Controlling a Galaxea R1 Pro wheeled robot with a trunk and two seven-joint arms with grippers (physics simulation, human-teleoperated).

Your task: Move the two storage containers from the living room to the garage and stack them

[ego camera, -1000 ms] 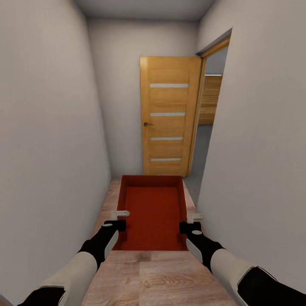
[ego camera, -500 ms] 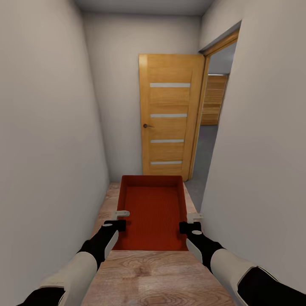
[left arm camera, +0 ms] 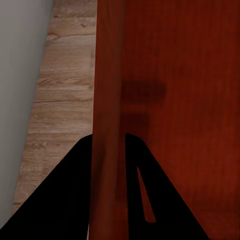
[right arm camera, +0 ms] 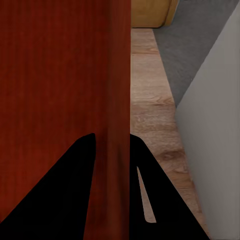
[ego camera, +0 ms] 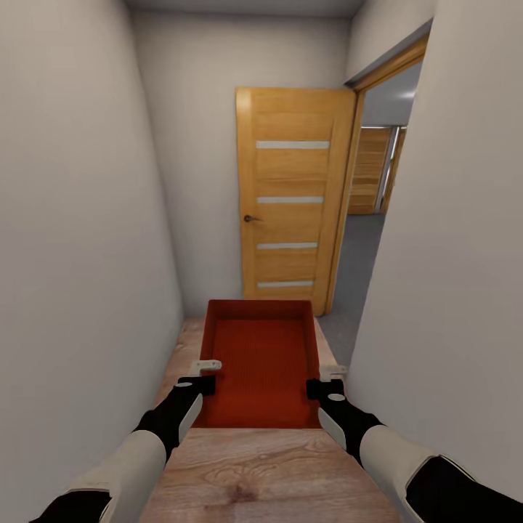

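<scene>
The container (ego camera: pixel 261 363) is an orange-red rectangular tub with thin straight walls and a finely ribbed flat bottom. It is carried level in front of the robot, above the wood-plank floor (ego camera: pixel 254 472) of a narrow white-walled corridor. The left gripper (ego camera: pixel 205 375) clamps the tub's left wall and the right gripper (ego camera: pixel 325 379) its right wall, each with one finger inside and one outside.

In the left wrist view the container (left arm camera: pixel 165 100) shows its wall edge-on as a thin red strip running between the left gripper's (left arm camera: pixel 107 150) black fingers, closed narrowly on it. The right wrist view shows the same for the container (right arm camera: pixel 60 75) and the right gripper (right arm camera: pixel 111 150).

Ahead stands an open door (ego camera: pixel 290 196) of warm wood with four pale horizontal slits and a dark handle. To its right a doorway opens onto rough grey concrete (ego camera: pixel 356 261), with a slatted wooden door (ego camera: pixel 370 171) beyond.

Against the picture of a second ago, the door and doorway show larger and the opening wider, while tub and arms sit in the same place in view: the camera has moved forward with the robot.

The right wrist view shows the seam where planks (right arm camera: pixel 150 115) meet concrete (right arm camera: pixel 200 45). The left wrist view shows planks (left arm camera: pixel 60 100) against a white wall (left arm camera: pixel 20 75).
</scene>
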